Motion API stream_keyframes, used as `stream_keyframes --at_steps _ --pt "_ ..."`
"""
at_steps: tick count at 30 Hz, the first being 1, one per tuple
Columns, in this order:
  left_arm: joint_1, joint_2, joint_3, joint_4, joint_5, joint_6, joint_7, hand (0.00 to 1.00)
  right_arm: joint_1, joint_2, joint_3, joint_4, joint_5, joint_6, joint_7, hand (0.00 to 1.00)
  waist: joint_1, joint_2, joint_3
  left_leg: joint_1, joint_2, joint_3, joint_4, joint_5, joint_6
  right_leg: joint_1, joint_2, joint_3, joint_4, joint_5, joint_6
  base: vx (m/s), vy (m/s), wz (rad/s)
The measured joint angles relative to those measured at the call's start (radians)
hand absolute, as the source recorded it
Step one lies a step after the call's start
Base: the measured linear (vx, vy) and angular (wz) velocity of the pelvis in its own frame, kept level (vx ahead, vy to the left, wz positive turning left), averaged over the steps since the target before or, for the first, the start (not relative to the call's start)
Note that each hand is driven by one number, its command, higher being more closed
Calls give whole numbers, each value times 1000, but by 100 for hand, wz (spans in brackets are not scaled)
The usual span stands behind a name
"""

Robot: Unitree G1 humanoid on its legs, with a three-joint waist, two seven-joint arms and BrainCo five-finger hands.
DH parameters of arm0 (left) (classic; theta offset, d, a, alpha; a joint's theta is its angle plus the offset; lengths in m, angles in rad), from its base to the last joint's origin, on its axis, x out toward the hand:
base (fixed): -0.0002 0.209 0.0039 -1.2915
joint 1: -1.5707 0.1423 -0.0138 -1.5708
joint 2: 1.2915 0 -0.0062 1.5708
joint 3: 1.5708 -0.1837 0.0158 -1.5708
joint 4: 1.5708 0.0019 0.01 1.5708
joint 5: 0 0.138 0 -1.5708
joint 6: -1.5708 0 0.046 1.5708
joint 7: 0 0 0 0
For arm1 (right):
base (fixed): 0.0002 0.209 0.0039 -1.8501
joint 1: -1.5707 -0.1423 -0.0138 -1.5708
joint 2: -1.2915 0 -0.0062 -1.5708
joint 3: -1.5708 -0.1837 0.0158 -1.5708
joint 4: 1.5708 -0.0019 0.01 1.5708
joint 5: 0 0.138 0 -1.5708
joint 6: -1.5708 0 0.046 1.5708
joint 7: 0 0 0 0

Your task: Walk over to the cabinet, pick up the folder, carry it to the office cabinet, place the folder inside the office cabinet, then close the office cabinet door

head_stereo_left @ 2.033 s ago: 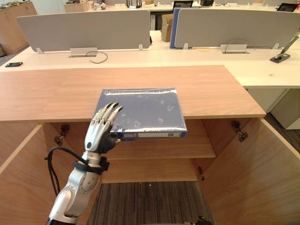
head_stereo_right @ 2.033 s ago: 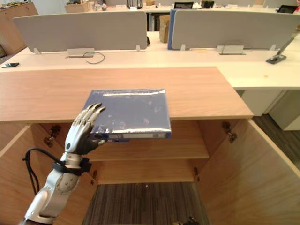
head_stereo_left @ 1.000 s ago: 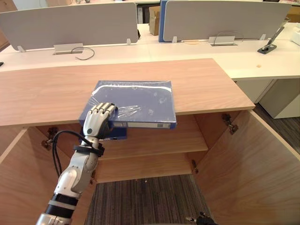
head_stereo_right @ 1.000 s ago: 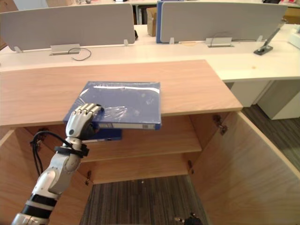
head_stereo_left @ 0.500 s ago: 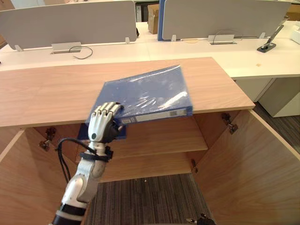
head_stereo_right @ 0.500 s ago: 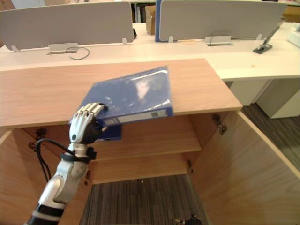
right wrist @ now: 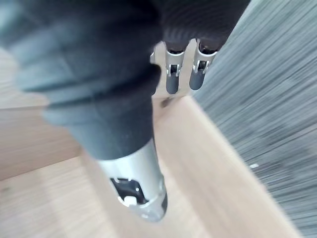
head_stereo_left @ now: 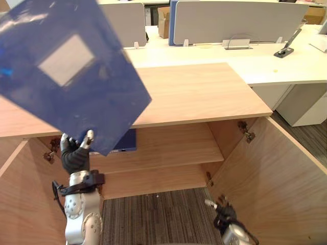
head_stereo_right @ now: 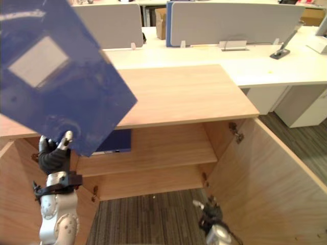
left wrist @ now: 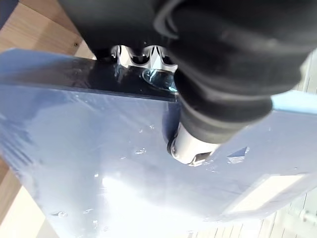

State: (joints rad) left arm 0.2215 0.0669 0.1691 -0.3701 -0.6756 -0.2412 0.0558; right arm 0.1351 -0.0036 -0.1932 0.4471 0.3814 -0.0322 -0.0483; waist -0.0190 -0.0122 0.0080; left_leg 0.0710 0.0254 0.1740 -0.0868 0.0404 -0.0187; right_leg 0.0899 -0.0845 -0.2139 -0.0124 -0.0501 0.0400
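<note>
Now: left hand clamped on the folder at its lower corner, thumb on the face, fingers behind the edge. We note the folder raised clear of the cabinet top and tilted, its long axis running up and leftward from the hand, close to the camera. The open shelf lies below and to the right of that hand, so the left arm is nearer. Right hand hangs low, fingers relaxed, empty. The folder hides the cabinet's left part. A blue item on the shelf is partly covered, and we cannot identify it.
</note>
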Motion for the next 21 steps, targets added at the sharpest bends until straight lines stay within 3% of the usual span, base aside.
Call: stream_keyframes --at_steps 3,9,15,21 --pt "32 -33 25 -41 -89 -7 -53 100 -1 13 -1 -185 64 -40 21 0 6 -1 0 1 -1 -4 0 2 0 2 -1 -3 0 0 0 -42 1 4" --pt "40 -70 58 -44 -109 -13 -116 100 -7 19 -1 -432 185 -72 71 0 9 -2 0 1 0 -10 0 7 1 4 -4 -7 2 0 0 -45 2 2" --pt "35 -67 86 37 -60 -11 -130 100 -100 -1 4 -590 243 -76 145 0 8 -3 0 2 -1 -13 0 9 2 3 -4 -8 5 0 0 -42 0 1" --pt "15 -53 57 136 29 9 -144 100 -249 -51 61 -612 364 -77 199 0 10 -6 2 2 -2 -15 0 11 2 2 -3 -9 8 0 0 -21 0 1"
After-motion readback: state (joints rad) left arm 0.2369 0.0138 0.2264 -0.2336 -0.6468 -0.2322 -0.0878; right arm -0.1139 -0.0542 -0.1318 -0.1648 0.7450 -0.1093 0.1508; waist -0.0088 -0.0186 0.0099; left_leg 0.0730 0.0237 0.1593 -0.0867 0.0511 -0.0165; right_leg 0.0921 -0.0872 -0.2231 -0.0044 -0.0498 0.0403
